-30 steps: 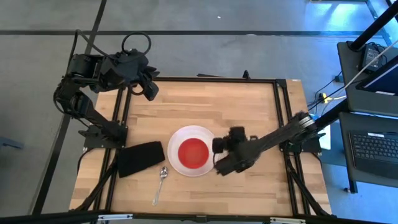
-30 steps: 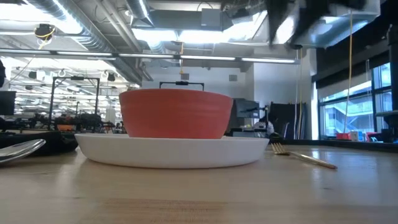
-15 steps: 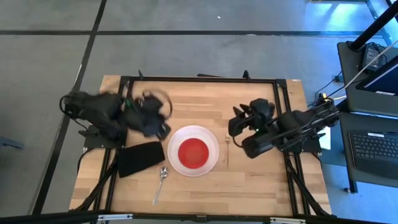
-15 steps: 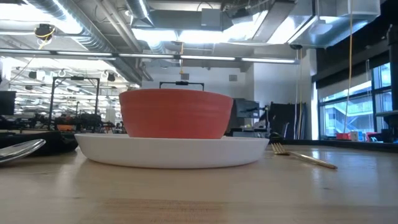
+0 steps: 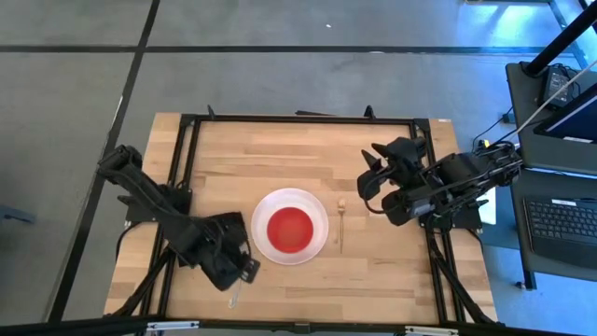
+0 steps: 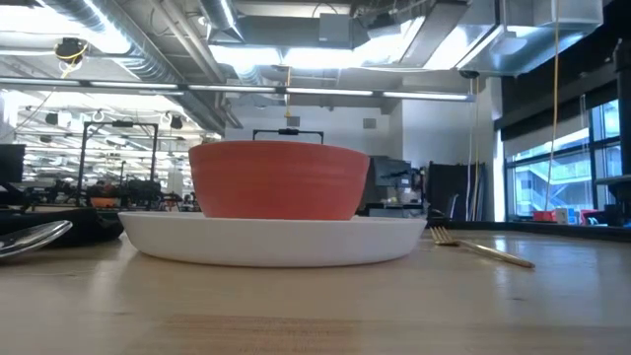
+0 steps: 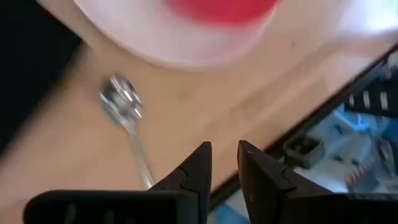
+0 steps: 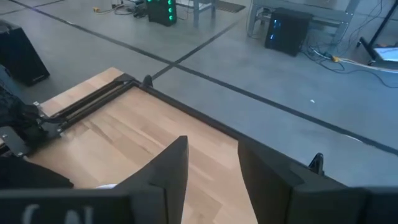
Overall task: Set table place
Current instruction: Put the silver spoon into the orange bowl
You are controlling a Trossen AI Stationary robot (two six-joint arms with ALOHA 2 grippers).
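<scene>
A round white plate (image 5: 312,245) lies at the table's middle with a red bowl (image 5: 289,227) standing in it; both show in the low view, the plate (image 6: 276,237) and the bowl (image 6: 279,180). A slim fork (image 5: 341,224) lies flat right of the plate. A silver spoon (image 7: 121,102) lies left of the plate, and only its handle end (image 5: 232,301) shows from above. My left gripper (image 5: 247,271) hovers over the spoon's handle with its fingers a little apart (image 7: 225,155). My right gripper (image 5: 366,182) is open and empty (image 8: 212,155), up and far-right of the fork.
A black folded cloth (image 7: 25,81) lies left of the spoon, mostly under my left arm. The table's black frame (image 5: 298,119) runs around the wood top. Bare wood lies on the far half and along the near edge.
My left gripper has swung from the table's far left corner toward the near edge and down, and now stands over the spoon. My right gripper has drawn back from beside the plate, going up and toward the right and far edges. The fork stays lying by the plate.
</scene>
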